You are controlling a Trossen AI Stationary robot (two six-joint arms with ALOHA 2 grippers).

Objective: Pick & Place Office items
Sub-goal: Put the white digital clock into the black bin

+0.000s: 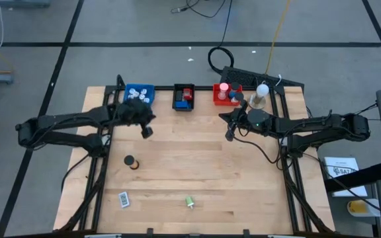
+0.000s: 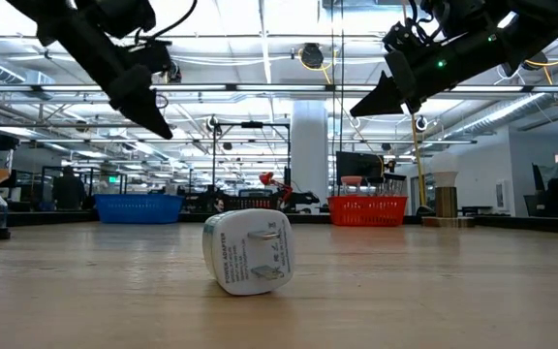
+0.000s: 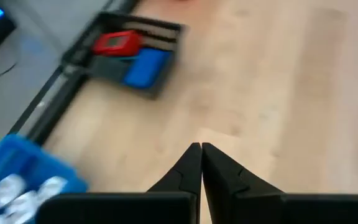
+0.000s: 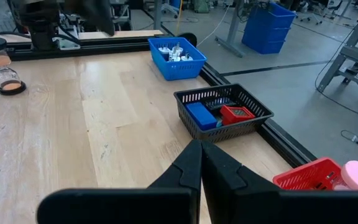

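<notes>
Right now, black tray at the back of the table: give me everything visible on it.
The black tray is a rectangular basket with mesh-like slotted walls, plastic by the look of it. It sits flat at the table's far edge, between the blue tray and the red tray, apart from both. Inside lie a flat blue rectangle and a flat red rectangle, side by side. No gripper touches it.

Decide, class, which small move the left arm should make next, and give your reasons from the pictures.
Probably swing the left gripper toward the dark cylinder on the table. Its fingers are shut on nothing, beside the blue tray, which already holds white items. The cylinder looks like the nearest loose item on that arm's side.
</notes>
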